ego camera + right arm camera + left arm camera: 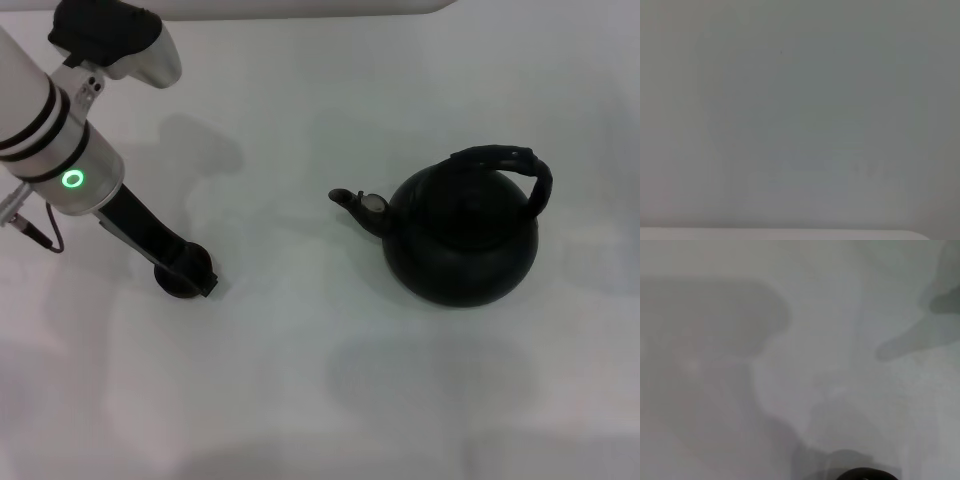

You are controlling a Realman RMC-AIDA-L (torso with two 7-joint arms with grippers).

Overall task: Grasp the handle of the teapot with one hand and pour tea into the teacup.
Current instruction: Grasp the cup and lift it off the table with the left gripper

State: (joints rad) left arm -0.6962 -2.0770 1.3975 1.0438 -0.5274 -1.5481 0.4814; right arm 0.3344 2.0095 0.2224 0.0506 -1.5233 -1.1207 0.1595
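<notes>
one left gripper at teacup, teapot apart

Left arm reaches down from the upper left, its gripper low at the teacup, well left of the teapot.

We've got a matte black teapot, black textured handle, dark teacup, white table, and a green ring glowing on our white-and-black left arm.
</notes>
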